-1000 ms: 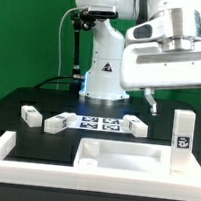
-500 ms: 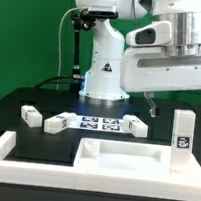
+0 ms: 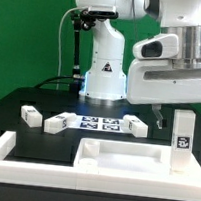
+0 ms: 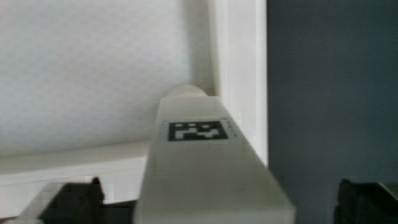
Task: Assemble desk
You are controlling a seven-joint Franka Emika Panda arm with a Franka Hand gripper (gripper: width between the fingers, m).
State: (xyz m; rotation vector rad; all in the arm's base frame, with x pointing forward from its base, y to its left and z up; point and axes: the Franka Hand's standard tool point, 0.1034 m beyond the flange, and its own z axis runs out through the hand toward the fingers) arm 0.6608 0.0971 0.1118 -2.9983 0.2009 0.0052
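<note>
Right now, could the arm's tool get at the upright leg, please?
Probably yes: the open tool hangs right above the upright leg. In the wrist view its fingers stand on either side of the leg, and nothing covers the leg's top.

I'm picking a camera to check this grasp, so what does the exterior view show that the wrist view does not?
Only the exterior view: three lying leg blocks, the marker board and the arm's base. Only the wrist view: the open gripper, its fingertips clear on either side of the upright leg. Both: that upright leg and its tag.
</note>
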